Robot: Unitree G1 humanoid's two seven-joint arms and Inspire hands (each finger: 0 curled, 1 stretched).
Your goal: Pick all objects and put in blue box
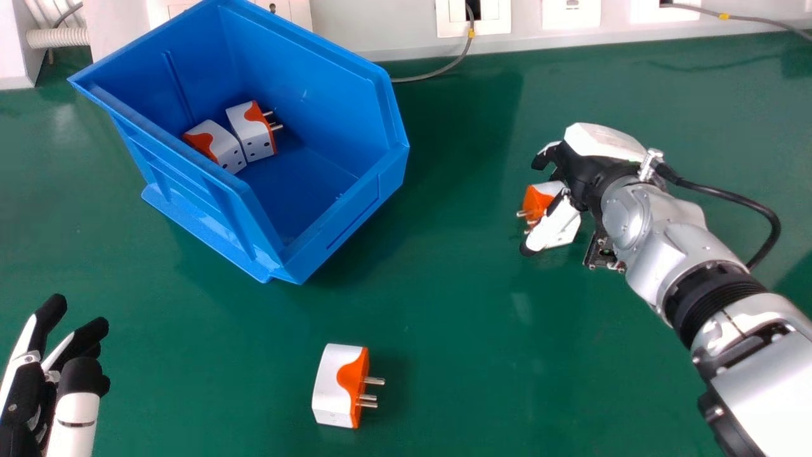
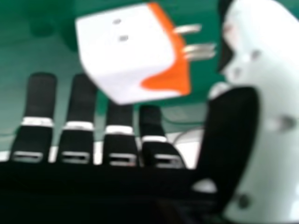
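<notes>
Two boxed adapters (image 1: 214, 145) (image 1: 252, 132), white and orange, upper left of the head view, lying side by side inside the blue box (image 1: 355, 219). One loose adapter (image 1: 339, 386), bottom centre, on the green table (image 1: 444, 317), pins toward the frame's right; awaiting collection. One adapter at the hand (image 1: 536, 200), right of centre, between the thumb and fingers of the right hand (image 1: 580, 174), pins toward the frame's left. One left hand (image 1: 76, 406), lower left corner, fingers loosely extended, holding nothing.

Right hand view: same adapter at the hand, its orange face and metal pins toward the thumb (image 2: 266, 70), its white body just beyond the fingers (image 2: 81, 102). Fingers straight, unclenched; no firm grasp made out.

Handling, by estimate: light, stiff, hard-shelled plastic; smooth sides liable to slip or turn under an uneven pinch. Pins the delicate part, apt to bend or snag. Recommended hold: across the broad white sides of the body, thumb clear of the pins, closing evenly before any lift. Half the stock appears stored; the next step is likely securing this piece for the box.
</notes>
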